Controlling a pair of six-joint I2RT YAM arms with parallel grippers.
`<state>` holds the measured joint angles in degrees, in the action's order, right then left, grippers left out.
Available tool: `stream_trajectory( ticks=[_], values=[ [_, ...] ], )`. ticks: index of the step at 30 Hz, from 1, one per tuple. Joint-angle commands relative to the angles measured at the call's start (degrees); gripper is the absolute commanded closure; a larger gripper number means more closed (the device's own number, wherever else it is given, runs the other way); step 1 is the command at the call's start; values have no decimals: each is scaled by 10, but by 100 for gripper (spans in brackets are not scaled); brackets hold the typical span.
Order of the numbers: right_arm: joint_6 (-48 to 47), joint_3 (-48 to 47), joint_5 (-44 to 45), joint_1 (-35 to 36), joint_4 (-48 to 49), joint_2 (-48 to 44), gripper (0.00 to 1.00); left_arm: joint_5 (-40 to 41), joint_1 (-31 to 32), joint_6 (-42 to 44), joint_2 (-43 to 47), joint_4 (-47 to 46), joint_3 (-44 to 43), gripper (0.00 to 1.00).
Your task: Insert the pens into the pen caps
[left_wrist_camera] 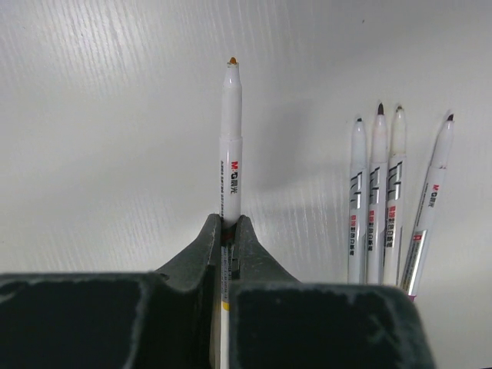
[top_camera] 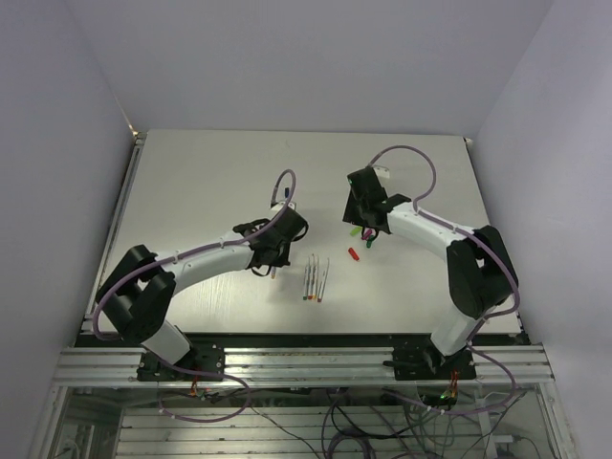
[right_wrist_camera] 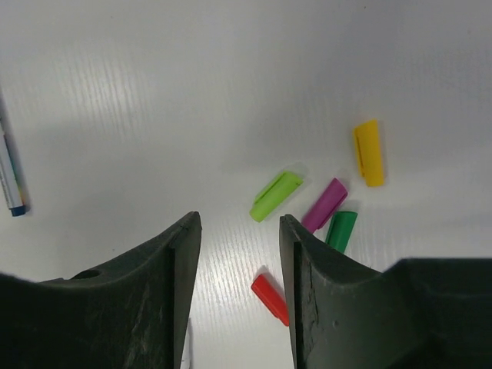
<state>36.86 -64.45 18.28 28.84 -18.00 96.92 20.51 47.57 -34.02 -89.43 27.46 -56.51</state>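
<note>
Left gripper (left_wrist_camera: 228,231) is being shown closed narrowly on the lower barrel of the held pen (left_wrist_camera: 231,138), whose orange-brown tip is being pointed away from the fingers with most of the barrel left free. Opposite it, the right gripper (right_wrist_camera: 238,231) is being held partly open and empty above the caps.

Both are being carried over the white table (top_camera: 191,191). On it, just right of the left gripper, four pens (left_wrist_camera: 377,200) are lying side by side, tips toward the far edge. The rightmost is slanting slightly away from the other three. A blue-banded pen (right_wrist_camera: 9,181) is being glimpsed at the left edge of the right wrist view; whether it is one of the four cannot be told.

Farther right, five caps are being seen scattered close together: yellow cap (right_wrist_camera: 369,152), light green cap (right_wrist_camera: 275,195), purple cap (right_wrist_camera: 326,204), dark green cap (right_wrist_camera: 340,231) just beside the purple one, and red cap (right_wrist_camera: 270,298) nearest the fingers.

Handling is being judged as follows. The pens are probably light, stiff and smooth-walled, so they are likely to roll on the table and slide between the fingers. A grip well back on the barrel is being favoured, with the tip end kept clear. The caps are probably lighter, hollow and slick, prone to skidding or twisting when pinched. They are best taken across the sides near the closed end, with the open mouth left exposed.
</note>
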Motion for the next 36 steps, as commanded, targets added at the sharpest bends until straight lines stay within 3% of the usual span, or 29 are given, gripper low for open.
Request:
stream_trajectory(
  ticks=[1,27,36],
  values=[
    [16,-28,-9,-2,-36,31,55,-10,-9,13,22,-27,4,93],
    [58,-32,-28,-3,-12,95,55,-56,-14,15,17,-40,24,93],
    [56,-34,-19,-37,-12,106,55,-65,-13,17,9,-43,24,93]
  ],
)
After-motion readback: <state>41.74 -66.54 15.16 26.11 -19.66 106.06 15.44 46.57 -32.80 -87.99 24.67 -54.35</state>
